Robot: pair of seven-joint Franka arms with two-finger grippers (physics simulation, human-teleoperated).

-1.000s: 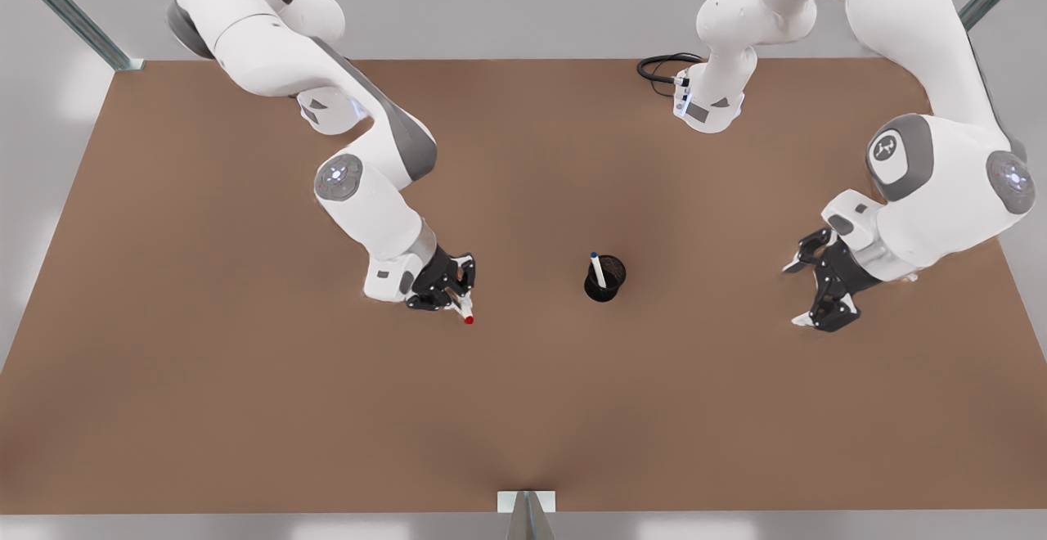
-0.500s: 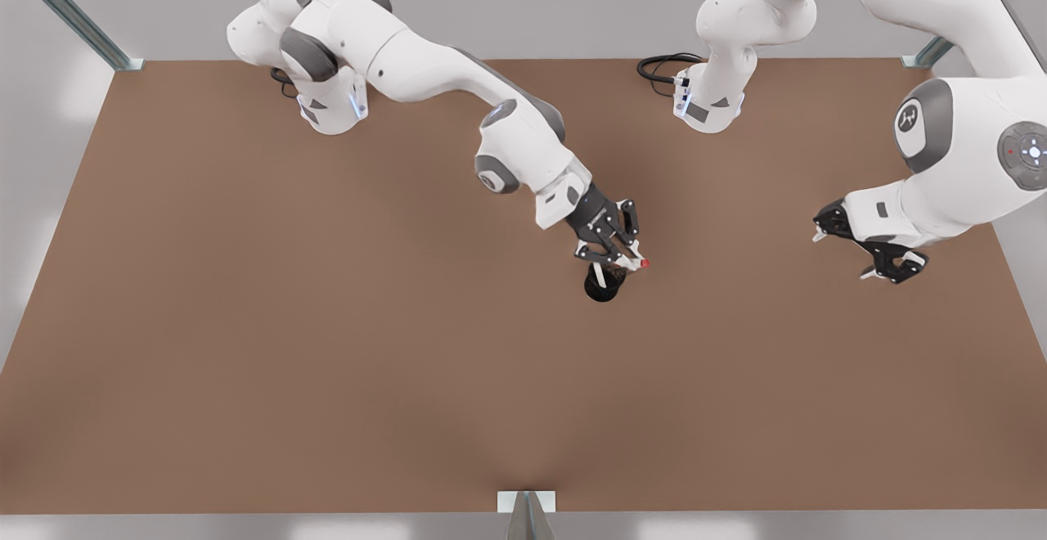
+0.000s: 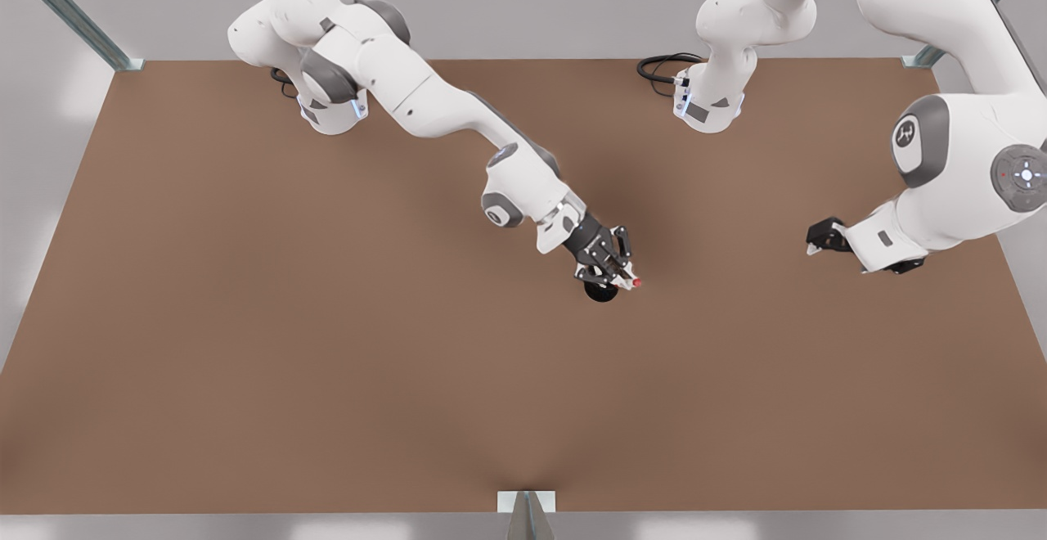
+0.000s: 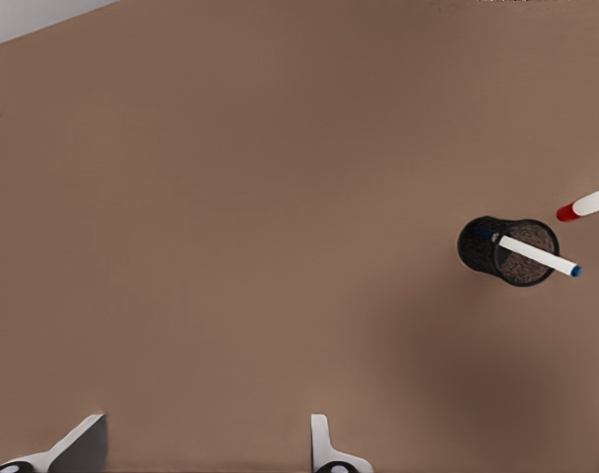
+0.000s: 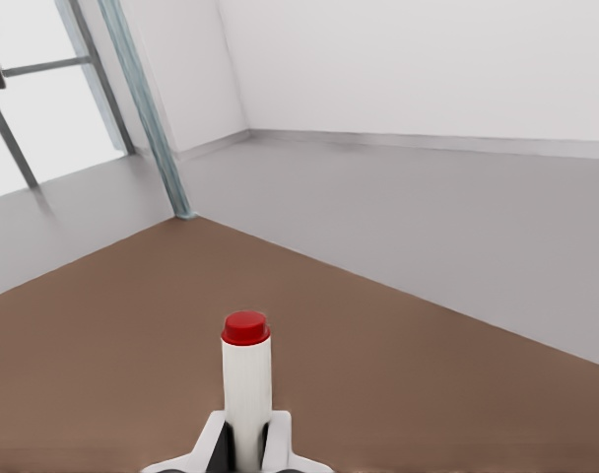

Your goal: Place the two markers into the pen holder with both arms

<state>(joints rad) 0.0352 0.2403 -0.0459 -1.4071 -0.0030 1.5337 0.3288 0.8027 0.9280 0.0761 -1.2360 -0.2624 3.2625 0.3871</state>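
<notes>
The right gripper (image 3: 615, 275) hangs directly above the pen holder (image 3: 601, 292) at mid-table, its fingers (image 5: 280, 445) clamped on the red-capped marker (image 5: 246, 379). The blue-capped marker (image 4: 536, 256) leans inside the holder. Well apart, toward the front view's right, the left gripper (image 3: 826, 237) waits above the table (image 3: 327, 376), fingers (image 4: 324, 443) spread wide

Two markers (image 4: 536, 256), one pen holder (image 4: 477, 246).
</notes>
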